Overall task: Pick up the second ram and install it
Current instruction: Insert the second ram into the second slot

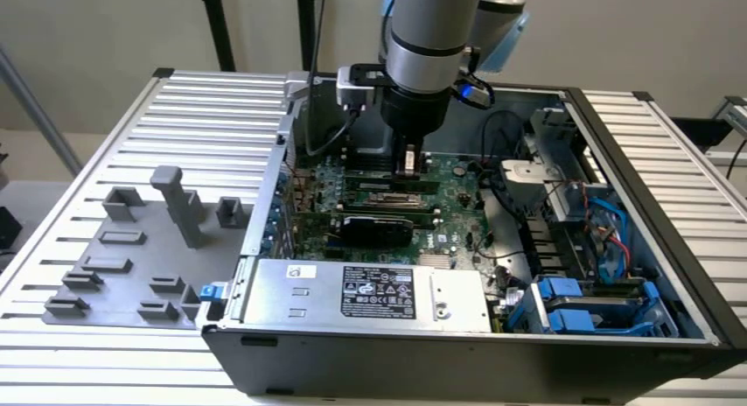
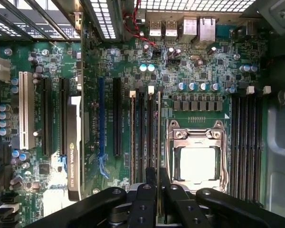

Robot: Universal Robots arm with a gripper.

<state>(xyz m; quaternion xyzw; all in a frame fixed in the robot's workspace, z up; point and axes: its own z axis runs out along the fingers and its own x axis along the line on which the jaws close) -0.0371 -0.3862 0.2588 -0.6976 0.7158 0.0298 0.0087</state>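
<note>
Black gripper (image 2: pixel 157 183) linkages are filling the nearest part of the wrist view, with the jaws drawn in close and pinching the thin top edge of the second ram (image 2: pixel 158 137), which is showing edge-on as a pale strip running away from the fingers. Taking the CPU socket (image 2: pixel 195 159) as the landmark, the stick is hanging just beside it, above the bank of memory slots (image 2: pixel 145 137) between the socket and the long black expansion slots. One neighbouring slot, farther from the socket, is already holding a stick (image 2: pixel 132 140). In the exterior view the gripper (image 1: pixel 408 165) is reaching down into the open computer case (image 1: pixel 653 205), over the motherboard (image 1: pixel 450 196).

The stick is not yet seated. The risk, as I judge it, is misalignment: if the board is tilting slightly or its notch is missing the slot key, pressing down could be bending the stick or straining the slot. A grip this narrow could also be letting the stick slip or twist. The end latches may be failing to close.
</note>
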